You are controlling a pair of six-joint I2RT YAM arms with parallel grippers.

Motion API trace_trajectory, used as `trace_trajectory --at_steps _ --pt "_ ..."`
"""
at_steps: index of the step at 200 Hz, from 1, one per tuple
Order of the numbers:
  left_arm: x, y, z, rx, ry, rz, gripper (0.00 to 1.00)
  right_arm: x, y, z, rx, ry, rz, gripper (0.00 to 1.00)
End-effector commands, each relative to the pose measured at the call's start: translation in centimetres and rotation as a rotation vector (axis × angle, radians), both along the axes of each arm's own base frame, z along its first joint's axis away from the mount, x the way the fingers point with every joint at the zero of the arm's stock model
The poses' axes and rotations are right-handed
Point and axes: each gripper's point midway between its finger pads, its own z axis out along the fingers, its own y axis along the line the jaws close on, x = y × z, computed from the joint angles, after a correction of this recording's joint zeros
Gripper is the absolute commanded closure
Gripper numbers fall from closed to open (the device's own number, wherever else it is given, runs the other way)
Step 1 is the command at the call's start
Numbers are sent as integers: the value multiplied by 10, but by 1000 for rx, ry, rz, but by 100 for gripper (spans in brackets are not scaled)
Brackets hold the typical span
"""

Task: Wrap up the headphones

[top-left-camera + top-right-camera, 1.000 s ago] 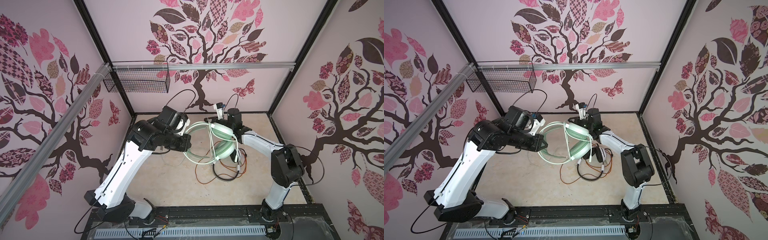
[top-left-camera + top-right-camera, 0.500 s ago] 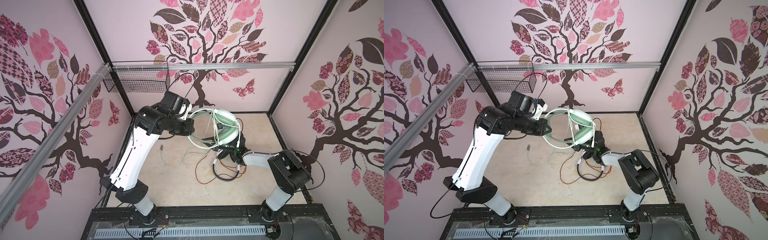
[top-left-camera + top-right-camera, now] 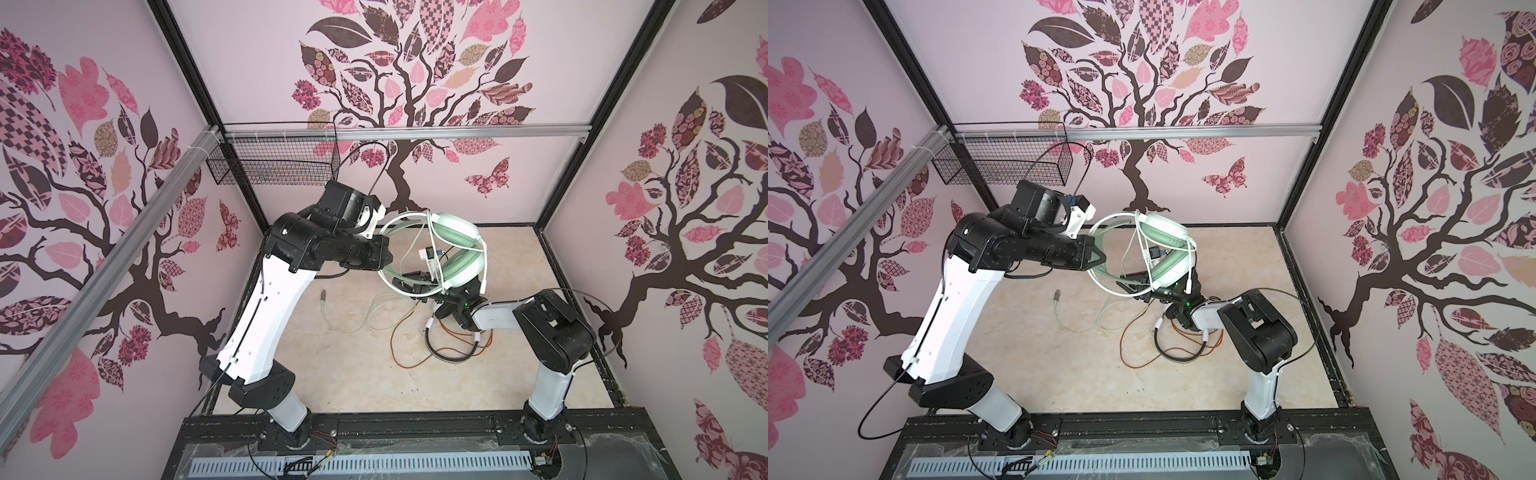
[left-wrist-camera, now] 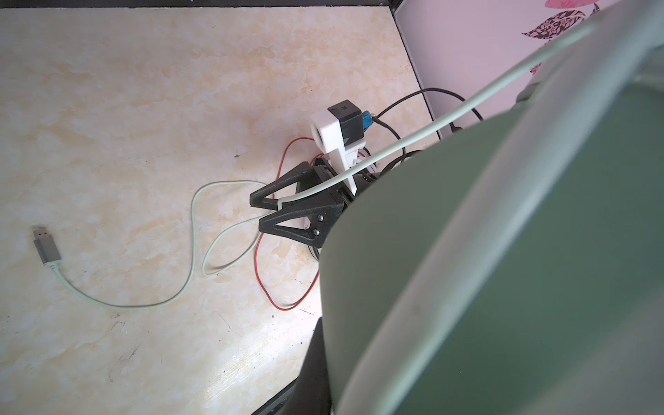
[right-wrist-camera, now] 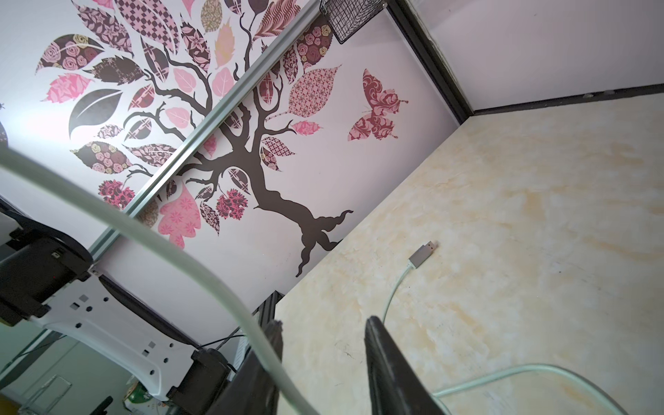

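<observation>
The mint-green headphones [image 3: 459, 232] [image 3: 1165, 249] hang in the air, and my left gripper [image 3: 384, 259] [image 3: 1098, 257] is shut on their headband. Their pale cord [image 3: 430, 249] is looped around the cups and trails to the floor, ending in a USB plug [image 3: 323, 296] [image 4: 46, 244] [image 5: 424, 253]. My right gripper [image 3: 405, 282] [image 4: 262, 208] [image 5: 323, 334] is open just beneath them, with the cord [image 5: 201, 273] lying across one finger. The second headphones' black band [image 3: 449, 353] [image 3: 1177, 357] and orange-red cord [image 3: 399, 353] lie on the floor; my right arm hides the cups.
A black wire basket [image 3: 270, 166] hangs on the back wall at the left. An aluminium rail [image 3: 457, 132] crosses the back wall. Walls close in the marble-look floor [image 3: 353, 386] on three sides.
My right gripper came down from behind the headphones to below them and opened, letting go of the cord. My left arm lifted the headphones higher.
</observation>
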Motion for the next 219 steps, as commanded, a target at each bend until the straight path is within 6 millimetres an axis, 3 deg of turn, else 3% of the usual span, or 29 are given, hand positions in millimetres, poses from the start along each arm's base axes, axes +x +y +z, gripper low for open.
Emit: trace_trajectory --at_steps 1,41,93,132,163,197,219 --pt "-3 -1 49 -129 -135 -10 100 4 -2 -6 13 -25 -15 55" --pt "-2 -4 51 -144 -132 -17 100 8 -4 -27 6 14 -41 49" --pt "-3 -1 50 -137 -135 -11 100 22 -3 -56 -14 81 -93 49" --pt "-2 -1 48 -132 -131 -8 100 15 -5 -72 7 122 -103 51" --pt "0 -2 47 -132 -125 -8 100 4 -2 -74 18 131 -94 64" --pt "2 -1 45 -127 -124 -3 100 -8 -3 -71 41 123 -85 100" --pt "8 3 44 -125 -122 15 100 -22 -8 -72 42 131 -85 100"
